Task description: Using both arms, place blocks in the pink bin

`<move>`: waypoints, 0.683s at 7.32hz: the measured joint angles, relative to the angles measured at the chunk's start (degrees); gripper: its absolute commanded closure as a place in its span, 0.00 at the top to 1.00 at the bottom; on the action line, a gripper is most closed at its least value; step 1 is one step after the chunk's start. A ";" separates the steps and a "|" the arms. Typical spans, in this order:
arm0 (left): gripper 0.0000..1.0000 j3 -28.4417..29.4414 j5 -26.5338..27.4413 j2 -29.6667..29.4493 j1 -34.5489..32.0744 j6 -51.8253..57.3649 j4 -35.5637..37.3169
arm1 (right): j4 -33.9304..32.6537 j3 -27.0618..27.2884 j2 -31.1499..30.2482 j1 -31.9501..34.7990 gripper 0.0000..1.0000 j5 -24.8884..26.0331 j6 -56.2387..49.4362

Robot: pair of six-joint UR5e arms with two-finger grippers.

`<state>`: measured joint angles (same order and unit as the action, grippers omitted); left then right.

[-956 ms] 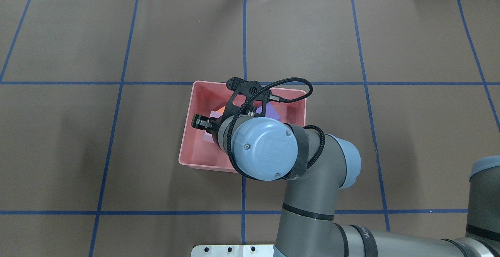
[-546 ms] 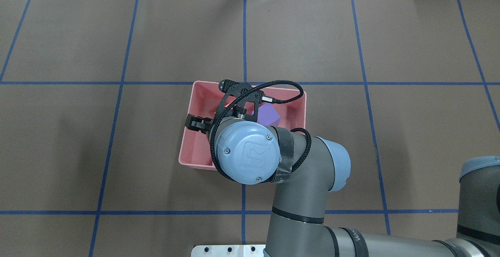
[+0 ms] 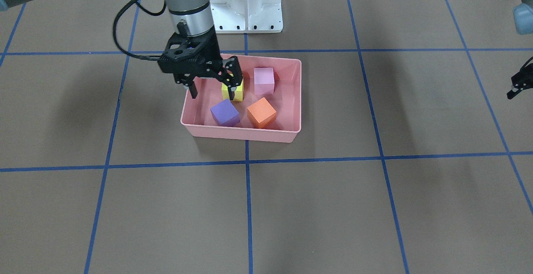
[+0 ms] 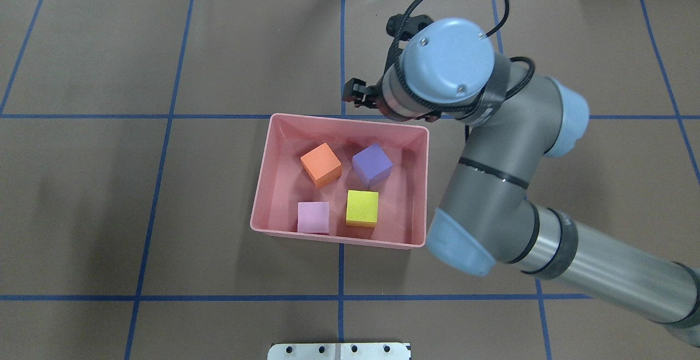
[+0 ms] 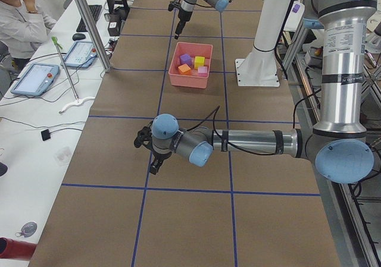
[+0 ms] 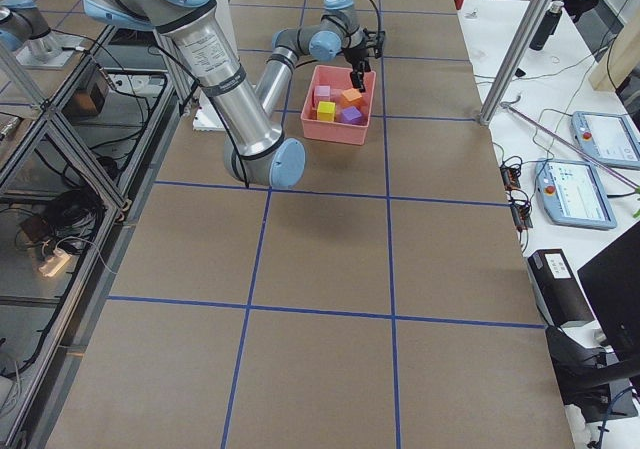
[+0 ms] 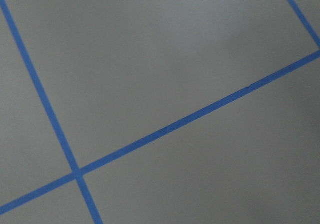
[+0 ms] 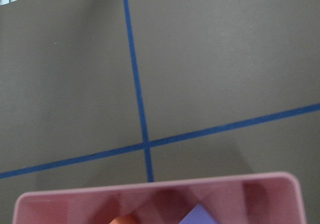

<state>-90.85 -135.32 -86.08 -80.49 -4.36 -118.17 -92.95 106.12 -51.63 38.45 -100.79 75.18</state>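
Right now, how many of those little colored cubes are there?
4, all inside the pink bin. In the overhead view: orange block upper left, purple block upper right, light pink block lower left, yellow block lower right. None seems hidden.

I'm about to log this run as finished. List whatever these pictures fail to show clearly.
The left pincer: cut off by the front-facing view's right edge, tiny in the exterior left view; open or shut unclear.
The yellow block: partly behind the right pincer in the front-facing view.
The pink bin: cropped by the right wrist view's bottom edge; only slivers of the purple block and orange block show.
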 measured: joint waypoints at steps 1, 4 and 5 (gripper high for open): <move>1.00 0.75 0.59 1.30 -0.91 -0.18 1.29 | 0.01 -0.05 -2.93 5.85 1.00 -5.49 -7.70; 1.00 1.45 2.89 2.78 -3.77 2.75 12.79 | -0.34 -0.69 -12.09 19.74 1.00 -16.24 -31.06; 1.00 1.44 3.07 2.81 -4.98 5.95 16.70 | -0.36 -1.50 -14.41 22.84 1.00 -18.20 -37.58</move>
<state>-89.40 -132.25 -83.27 -85.47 1.59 -101.46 -93.31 104.63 -66.04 61.29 -118.99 37.60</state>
